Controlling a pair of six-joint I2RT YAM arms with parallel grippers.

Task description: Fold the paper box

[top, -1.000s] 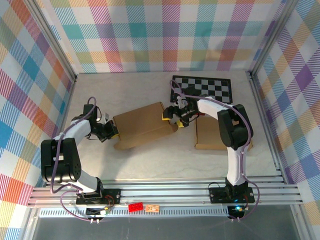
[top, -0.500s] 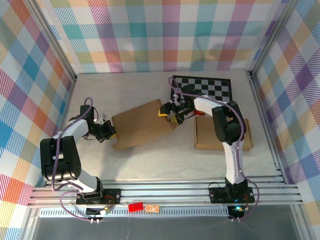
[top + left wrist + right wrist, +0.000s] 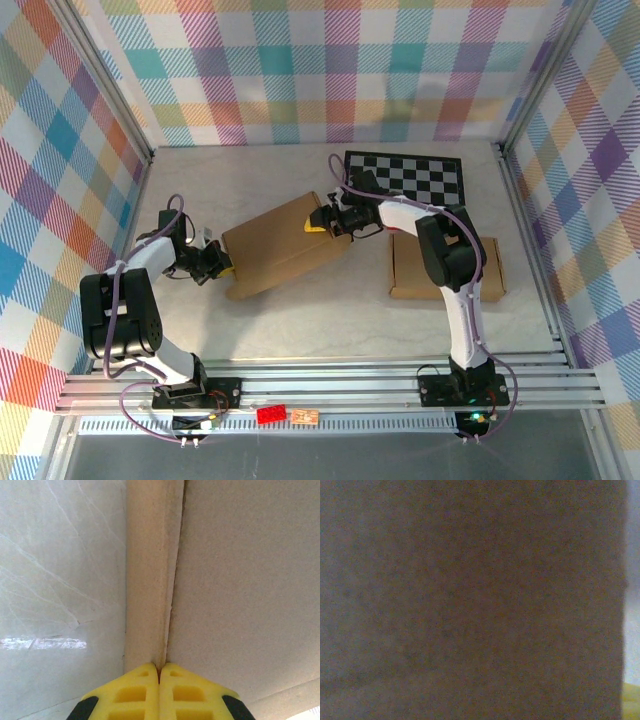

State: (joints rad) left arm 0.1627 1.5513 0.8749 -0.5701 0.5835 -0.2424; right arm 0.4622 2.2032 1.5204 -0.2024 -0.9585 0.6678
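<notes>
Your left gripper [image 3: 159, 672] has its yellow fingers pressed together, tips right at one end of the paper box [image 3: 285, 248]. A seam runs straight ahead from the tips, with a narrow pale strip left of it and a broad brown panel to the right. I can't tell if a thin edge is pinched. The box is plain brown card, long, slanted on the table [image 3: 300, 320] between both grippers, with a darker side face along its near edge. Your right gripper [image 3: 318, 224] is at the box's opposite end, its wrist view blurred brown card; its fingers are partly open, though whether they're moving can't be told. A flat cardboard piece [image 3: 440, 270] lies to the right of that gripper.
</notes>
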